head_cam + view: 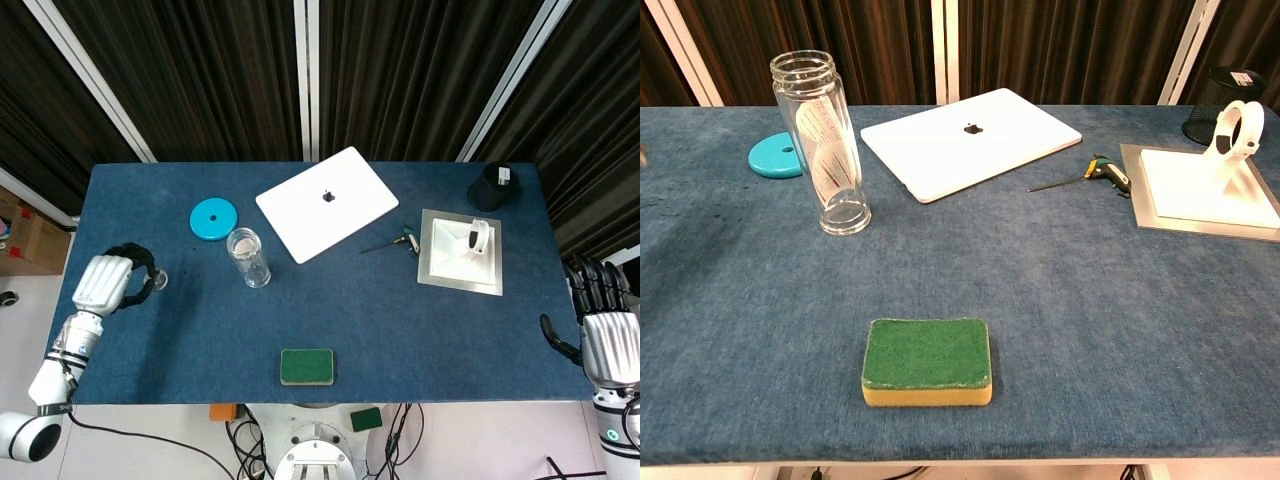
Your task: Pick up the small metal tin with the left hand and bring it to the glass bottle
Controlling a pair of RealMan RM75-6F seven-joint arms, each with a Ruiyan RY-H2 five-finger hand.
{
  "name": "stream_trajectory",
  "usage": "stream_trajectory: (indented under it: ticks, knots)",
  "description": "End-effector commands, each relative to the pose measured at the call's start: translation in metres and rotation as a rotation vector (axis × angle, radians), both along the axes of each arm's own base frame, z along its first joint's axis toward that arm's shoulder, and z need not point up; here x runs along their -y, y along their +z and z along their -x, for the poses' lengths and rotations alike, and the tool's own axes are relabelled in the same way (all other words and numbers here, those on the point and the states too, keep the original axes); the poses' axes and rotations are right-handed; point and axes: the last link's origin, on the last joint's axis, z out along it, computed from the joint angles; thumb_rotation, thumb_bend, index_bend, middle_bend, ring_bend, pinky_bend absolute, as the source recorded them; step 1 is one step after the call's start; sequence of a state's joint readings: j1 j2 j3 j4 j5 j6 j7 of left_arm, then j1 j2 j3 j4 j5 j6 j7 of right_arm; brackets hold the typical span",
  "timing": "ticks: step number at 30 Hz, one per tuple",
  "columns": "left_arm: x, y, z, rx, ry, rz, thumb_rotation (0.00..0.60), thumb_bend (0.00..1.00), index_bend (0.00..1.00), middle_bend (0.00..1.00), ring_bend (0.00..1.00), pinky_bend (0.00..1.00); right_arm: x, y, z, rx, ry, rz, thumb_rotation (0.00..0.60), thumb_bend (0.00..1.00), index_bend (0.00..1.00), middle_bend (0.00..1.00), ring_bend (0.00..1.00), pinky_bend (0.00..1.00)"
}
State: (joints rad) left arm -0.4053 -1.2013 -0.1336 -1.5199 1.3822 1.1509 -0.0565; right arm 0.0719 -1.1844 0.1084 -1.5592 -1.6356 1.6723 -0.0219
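My left hand (105,281) hovers near the table's left edge, its dark fingers curled around the small metal tin (158,282), of which only a sliver shows. The chest view shows no more than a faint speck at its left border. The glass bottle (248,257) stands upright and uncapped to the right of that hand, well apart from it; in the chest view the bottle (826,142) is at the upper left. My right hand (606,338) hangs off the table's right edge with fingers spread, holding nothing.
A blue lid (213,218) lies just behind the bottle. A white laptop (327,203) sits closed at the back centre. A green sponge (306,366) lies at the front. A hex key (392,243), a white stand on a metal plate (437,270) and a black mesh cup (492,186) occupy the right.
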Motion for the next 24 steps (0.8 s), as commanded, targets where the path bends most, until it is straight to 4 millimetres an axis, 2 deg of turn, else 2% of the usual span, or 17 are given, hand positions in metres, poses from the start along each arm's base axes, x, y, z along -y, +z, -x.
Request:
stream_trajectory:
  ticks: [1,4,7,10,14,18,24]
  knots:
    - [-0.025,0.041,-0.034,0.017,-0.032,-0.025,0.600,0.42,0.60,0.37,0.25,0.31,0.001,-0.001,0.000,0.001,0.001,-0.003,0.600,0.33,0.00,0.00,0.00,0.00]
    - [-0.040,0.059,-0.062,0.025,-0.058,-0.018,0.600,0.42,0.59,0.37,0.25,0.31,0.002,-0.002,-0.002,0.002,0.005,0.000,0.600,0.33,0.00,0.00,0.00,0.00]
    - [-0.050,0.064,-0.085,0.038,-0.082,0.003,0.600,0.42,0.59,0.37,0.25,0.31,0.002,-0.002,-0.002,0.000,0.005,0.003,0.600,0.33,0.00,0.00,0.00,0.00]
    - [-0.059,0.061,-0.107,0.057,-0.097,0.044,0.600,0.42,0.60,0.37,0.25,0.32,0.002,-0.001,-0.002,-0.002,0.001,0.004,0.600,0.33,0.00,0.00,0.00,0.00]
    - [-0.069,0.046,-0.132,0.074,-0.124,0.090,0.600,0.42,0.60,0.37,0.25,0.32,0.003,0.000,-0.004,-0.003,0.006,0.005,0.600,0.33,0.00,0.00,0.00,0.00]
    - [-0.072,0.027,-0.143,0.072,-0.135,0.124,0.600,0.42,0.60,0.37,0.25,0.31,0.003,0.003,-0.006,-0.006,0.009,0.013,0.600,0.33,0.00,0.00,0.00,0.00]
    - [-0.074,0.006,-0.143,0.080,-0.115,0.151,0.600,0.42,0.60,0.37,0.25,0.31,0.003,0.007,-0.004,-0.003,-0.001,0.023,0.600,0.33,0.00,0.00,0.00,0.00]
